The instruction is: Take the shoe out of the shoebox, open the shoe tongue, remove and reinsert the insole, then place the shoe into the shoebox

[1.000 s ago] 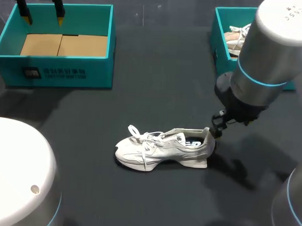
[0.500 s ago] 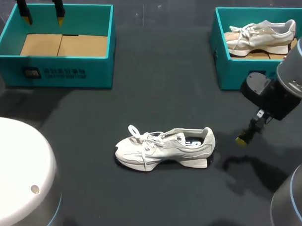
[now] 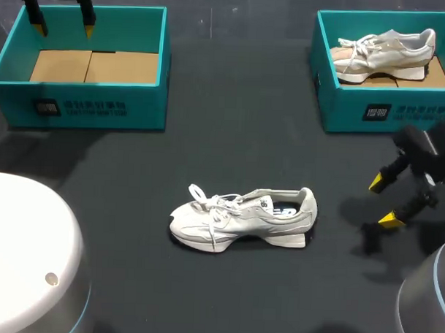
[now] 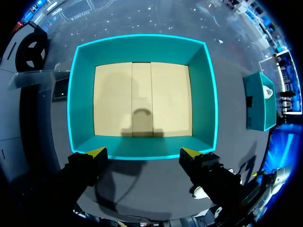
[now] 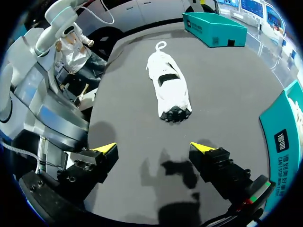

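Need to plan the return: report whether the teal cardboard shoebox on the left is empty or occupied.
Empty. The teal cardboard shoebox shows only bare tan floor in head and left wrist views.

The head view's edge cuts off your right shoebox point(image 3: 341, 112), and the left gripper point(image 3: 64, 29) above its fingers. Inside the shoe point(image 3: 242, 222) on the table you see only a dark patch of insole point(image 3: 283, 210); the upper hides the rest
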`<action>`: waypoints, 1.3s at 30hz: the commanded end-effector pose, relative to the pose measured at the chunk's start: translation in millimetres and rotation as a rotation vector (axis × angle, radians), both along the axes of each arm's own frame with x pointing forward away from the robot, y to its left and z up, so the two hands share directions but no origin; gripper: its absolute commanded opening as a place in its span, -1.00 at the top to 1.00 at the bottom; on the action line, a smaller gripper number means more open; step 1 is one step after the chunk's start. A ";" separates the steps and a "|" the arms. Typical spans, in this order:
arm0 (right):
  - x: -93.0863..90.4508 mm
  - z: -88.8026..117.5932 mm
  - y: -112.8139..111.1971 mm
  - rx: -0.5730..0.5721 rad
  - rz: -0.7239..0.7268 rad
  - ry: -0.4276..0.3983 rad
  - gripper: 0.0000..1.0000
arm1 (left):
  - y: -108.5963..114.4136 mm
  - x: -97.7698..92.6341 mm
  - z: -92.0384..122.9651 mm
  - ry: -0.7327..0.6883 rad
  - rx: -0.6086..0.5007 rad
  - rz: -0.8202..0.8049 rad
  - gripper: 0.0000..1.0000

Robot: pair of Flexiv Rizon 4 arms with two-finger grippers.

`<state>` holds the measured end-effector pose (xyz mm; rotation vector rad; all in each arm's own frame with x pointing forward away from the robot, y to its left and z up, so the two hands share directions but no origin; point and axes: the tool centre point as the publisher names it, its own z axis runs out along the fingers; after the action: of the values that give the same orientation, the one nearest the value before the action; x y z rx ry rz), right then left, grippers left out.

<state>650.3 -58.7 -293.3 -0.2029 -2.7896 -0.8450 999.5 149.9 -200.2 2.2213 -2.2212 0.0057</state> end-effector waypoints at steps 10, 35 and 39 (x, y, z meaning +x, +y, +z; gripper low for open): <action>-9.6 -8.7 -5.1 0.574 0.032 -0.209 -1.00 | 0.0 0.1 -0.1 0.001 0.001 0.000 -1.00; 8.9 -56.0 -4.3 0.598 -0.199 -0.263 -1.00 | 0.0 0.1 -0.1 0.001 0.001 0.000 -1.00; 15.0 -64.0 -3.3 0.571 -0.263 -0.282 -1.00 | 0.0 0.1 -0.1 0.001 0.001 0.000 -1.00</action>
<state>668.2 -69.4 -355.7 -0.3199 -2.6149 -1.8091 999.5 149.9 -200.2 2.2213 -2.2213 0.0057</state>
